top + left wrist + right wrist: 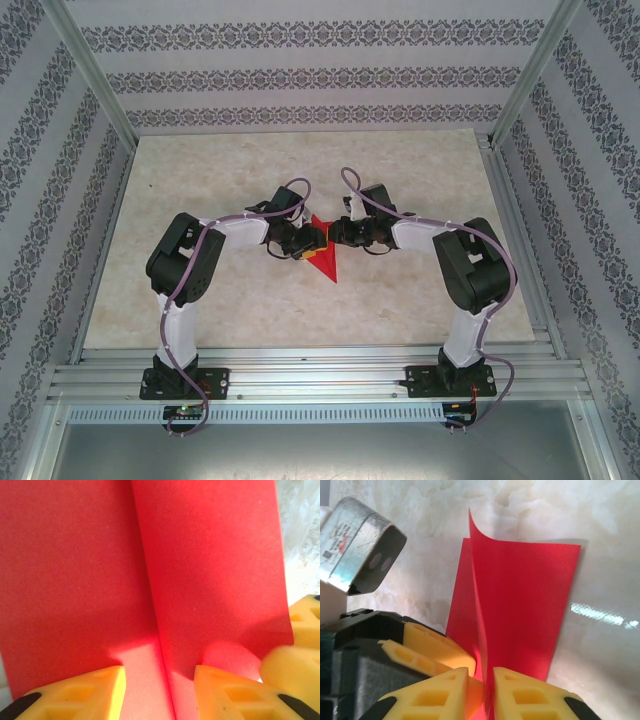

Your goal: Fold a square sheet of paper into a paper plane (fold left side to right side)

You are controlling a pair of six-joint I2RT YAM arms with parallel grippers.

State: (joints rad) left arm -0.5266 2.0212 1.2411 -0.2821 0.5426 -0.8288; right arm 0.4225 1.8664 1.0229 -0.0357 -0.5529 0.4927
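The red paper (328, 265) lies mid-table, folded to a point that faces the arms. Both grippers meet over it. My left gripper (303, 246) is open and low over the sheet. In the left wrist view its yellow fingertips stand apart on either side of the centre crease, on the red paper (210, 570). My right gripper (481, 672) is closing on a raised fold of the paper (525, 595), which stands up between its pads and curls at the far corner. The left fingers (437, 650) sit just beside it, and the right fingers (302, 645) show at the left wrist view's edge.
The pale marble tabletop (200, 200) stretches around the paper on all sides. Patterned walls and metal posts close it in, and aluminium rails (320, 375) run along the near edge by the arm bases. A silver camera housing (360, 545) hangs close on the right gripper's left.
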